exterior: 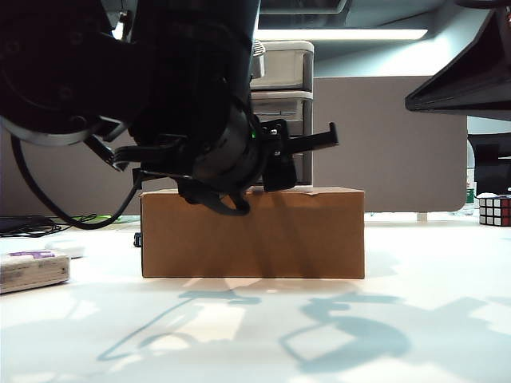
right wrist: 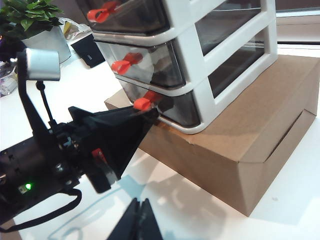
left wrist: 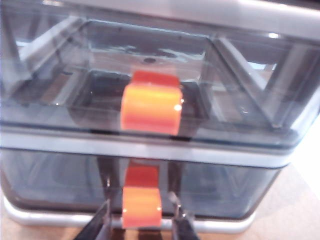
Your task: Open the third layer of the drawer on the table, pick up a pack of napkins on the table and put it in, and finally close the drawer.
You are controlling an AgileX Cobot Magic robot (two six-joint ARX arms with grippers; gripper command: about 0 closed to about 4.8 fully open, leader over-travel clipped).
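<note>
Third layer [left wrist: 100, 182] handle [left wrist: 142, 206] between parted left tool [left wrist: 142, 222] fingers, contact unclear; right tool [right wrist: 141, 220] together, near cardboard box [right wrist: 250, 145].

Drawer unit [right wrist: 200, 55] sits on cardboard box [exterior: 252, 232], box on table [exterior: 399, 319], mid-scene. Left gripper [left wrist: 141, 220] is in front of the box top, its 2 fingers either side of the third layer [right wrist: 170, 107] handle [left wrist: 142, 206]. Right gripper [right wrist: 140, 220] hangs over the table, near side of the box. Pack of napkins [exterior: 32, 269] lies far left. Cube [exterior: 494, 210] far right, plant [right wrist: 30, 20] behind the left arm.
</note>
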